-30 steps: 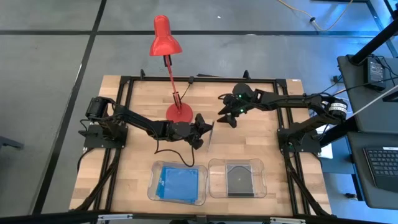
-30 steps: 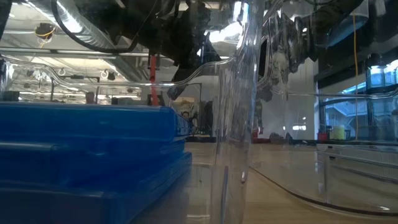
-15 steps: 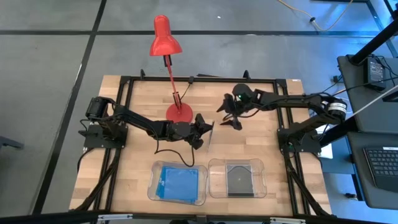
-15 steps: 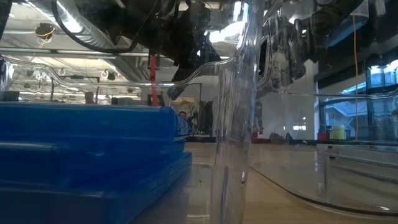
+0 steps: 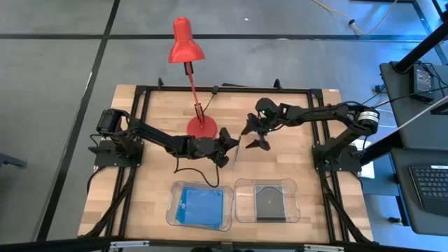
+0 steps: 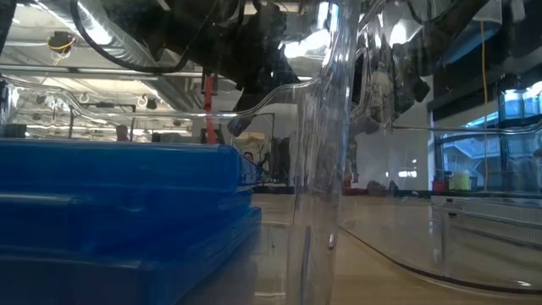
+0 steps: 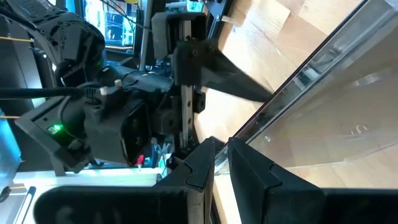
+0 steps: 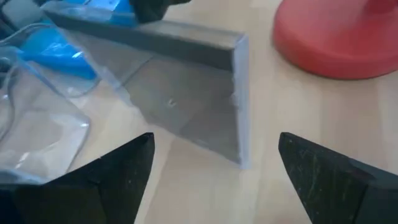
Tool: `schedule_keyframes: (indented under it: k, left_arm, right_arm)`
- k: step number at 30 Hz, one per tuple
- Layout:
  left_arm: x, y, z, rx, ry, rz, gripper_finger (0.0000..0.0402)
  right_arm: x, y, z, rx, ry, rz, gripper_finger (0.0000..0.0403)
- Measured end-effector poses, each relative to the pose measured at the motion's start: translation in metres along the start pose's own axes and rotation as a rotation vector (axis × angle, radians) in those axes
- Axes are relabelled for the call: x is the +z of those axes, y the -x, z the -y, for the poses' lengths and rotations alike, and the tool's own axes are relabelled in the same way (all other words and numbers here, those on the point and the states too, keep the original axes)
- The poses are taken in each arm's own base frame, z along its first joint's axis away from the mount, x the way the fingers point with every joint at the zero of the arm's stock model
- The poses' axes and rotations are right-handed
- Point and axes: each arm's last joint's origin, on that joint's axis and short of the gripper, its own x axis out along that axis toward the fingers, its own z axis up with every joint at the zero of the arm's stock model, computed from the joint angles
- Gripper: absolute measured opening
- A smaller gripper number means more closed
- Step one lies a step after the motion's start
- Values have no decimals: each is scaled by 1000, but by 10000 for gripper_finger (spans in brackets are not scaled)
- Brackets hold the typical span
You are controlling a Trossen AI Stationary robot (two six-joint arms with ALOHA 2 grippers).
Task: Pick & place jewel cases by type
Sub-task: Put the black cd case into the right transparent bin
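Observation:
A clear grey jewel case (image 8: 186, 106) stands on edge at the table's middle, a thin line (image 5: 236, 155) in the high view. My left gripper (image 5: 229, 145) is shut on it from the left. My right gripper (image 5: 253, 138) hangs open just right of the case, one finger on either side of its near upright edge (image 8: 239, 106), touching nothing. Blue jewel cases (image 5: 201, 205) lie stacked in the left clear tray. A dark jewel case (image 5: 268, 201) lies in the right clear tray. My left gripper pinches one edge of the jewel case (image 7: 231, 144) between its two fingers (image 7: 255, 171). The fingers come nearly level from the table's left. The case stands upright beyond them; whether its lower corner (image 8: 242, 163) rests on the table, I cannot tell.
The red lamp's round base (image 5: 201, 127) stands just behind my left gripper, its arm and shade reaching past the far edge. The two clear trays (image 5: 231, 204) sit side by side at the near edge. Bare wood lies to the left and right.
My right gripper has sunk a little toward the table and the standing case. It has rolled about its own axis, and its fingers have spread wider. My left gripper and the case have kept still.

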Motion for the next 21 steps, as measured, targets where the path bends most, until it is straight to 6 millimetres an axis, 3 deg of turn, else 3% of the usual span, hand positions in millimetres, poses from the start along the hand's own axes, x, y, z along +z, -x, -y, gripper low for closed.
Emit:
schedule_keyframes:
  k: [7,21]
  left_arm:
    - [0,0,0,1,0,-4,47]
    - [0,0,0,3,18,-11,47]
  right_arm:
    - [7,-1,5,-138,53,31,347]
    - [8,-1,2,3,289,85,347]
